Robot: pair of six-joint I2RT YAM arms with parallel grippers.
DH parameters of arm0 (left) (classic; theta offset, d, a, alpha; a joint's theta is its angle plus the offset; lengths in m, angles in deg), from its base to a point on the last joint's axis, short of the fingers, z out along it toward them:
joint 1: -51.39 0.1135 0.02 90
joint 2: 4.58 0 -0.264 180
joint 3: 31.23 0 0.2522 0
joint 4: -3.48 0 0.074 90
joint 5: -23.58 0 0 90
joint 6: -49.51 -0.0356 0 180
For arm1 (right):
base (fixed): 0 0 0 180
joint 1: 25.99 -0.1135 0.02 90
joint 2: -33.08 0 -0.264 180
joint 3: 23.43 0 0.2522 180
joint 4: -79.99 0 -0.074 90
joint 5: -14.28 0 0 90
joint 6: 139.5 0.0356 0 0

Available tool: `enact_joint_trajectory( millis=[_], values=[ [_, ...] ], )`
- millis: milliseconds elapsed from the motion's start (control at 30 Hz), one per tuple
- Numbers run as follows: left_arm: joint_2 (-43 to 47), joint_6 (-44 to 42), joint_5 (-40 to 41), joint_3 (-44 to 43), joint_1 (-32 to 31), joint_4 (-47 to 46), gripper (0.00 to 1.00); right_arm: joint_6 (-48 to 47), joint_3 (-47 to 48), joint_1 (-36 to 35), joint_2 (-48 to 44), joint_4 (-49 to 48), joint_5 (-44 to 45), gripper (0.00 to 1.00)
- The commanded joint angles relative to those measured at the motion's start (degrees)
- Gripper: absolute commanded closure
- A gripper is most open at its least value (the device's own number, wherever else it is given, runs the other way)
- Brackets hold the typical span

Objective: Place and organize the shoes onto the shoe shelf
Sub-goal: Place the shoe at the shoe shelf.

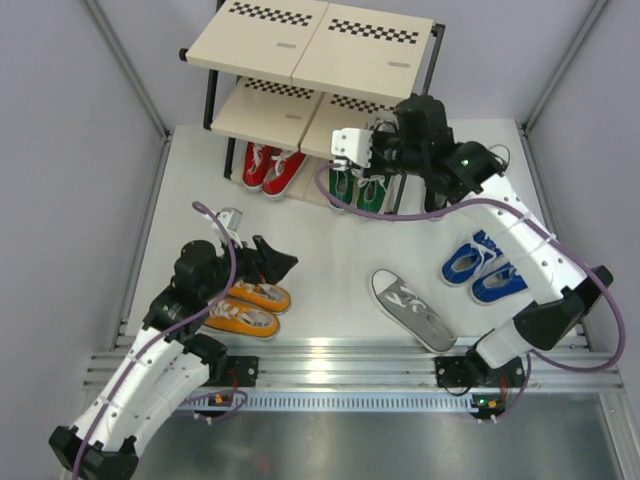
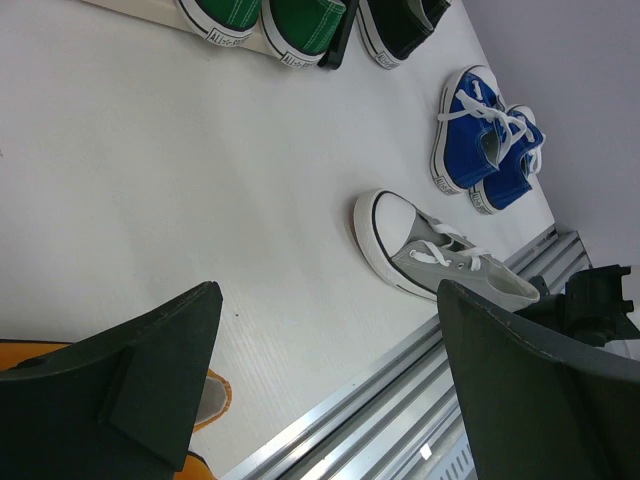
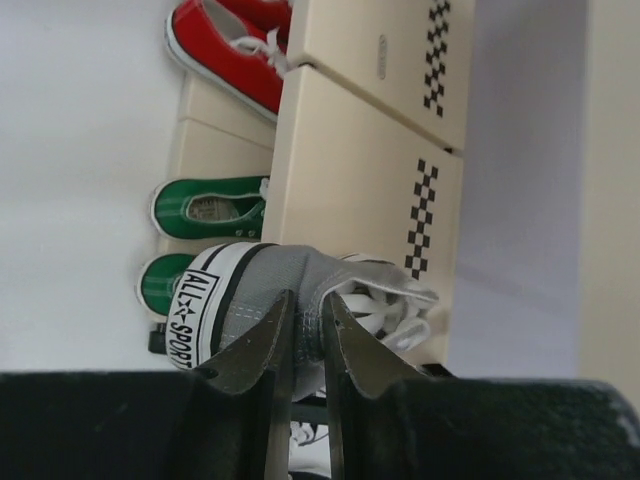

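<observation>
Bare table [image 1: 330, 250] lay open between the orange pair [image 1: 250, 310] and the lone grey sneaker [image 1: 410, 310]. At the front edge of the shoe shelf's [image 1: 300, 40] middle tier [image 3: 350, 190], the right gripper [image 3: 305, 300], nearly closed, pinched the second grey sneaker [image 3: 250, 275] by its heel. The left gripper [image 2: 330, 300] hung wide apart and empty over the orange pair.

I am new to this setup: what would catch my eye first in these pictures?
The right gripper is shut on a grey sneaker at its heel, holding it at the shoe shelf near the green pair. The other grey sneaker lies alone on the table, between the orange pair and the blue pair. The left gripper hangs open over the orange pair.
</observation>
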Motion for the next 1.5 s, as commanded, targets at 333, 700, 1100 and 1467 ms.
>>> enact_joint_trajectory(
  millis=[333,700,1100,1467],
  values=[
    [1.16,-1.02,-1.06,0.57,0.05,-1.23,0.06,-8.42,-16.01,2.58,-4.10,-23.35,9.34,1.00],
    [0.46,-1.20,-1.41,0.65,0.05,-1.15,0.06,-9.92,-17.33,5.13,-2.34,-25.91,11.80,1.00],
    [-0.33,-1.20,-2.03,0.57,0.05,-1.32,0.06,-11.33,-22.87,7.15,-4.80,-25.20,8.39,0.70],
    [-1.12,-0.06,-2.56,0.13,0.05,-1.85,0.06,-3.16,-20.59,5.39,-14.46,-13.63,0.13,0.25]
  ],
)
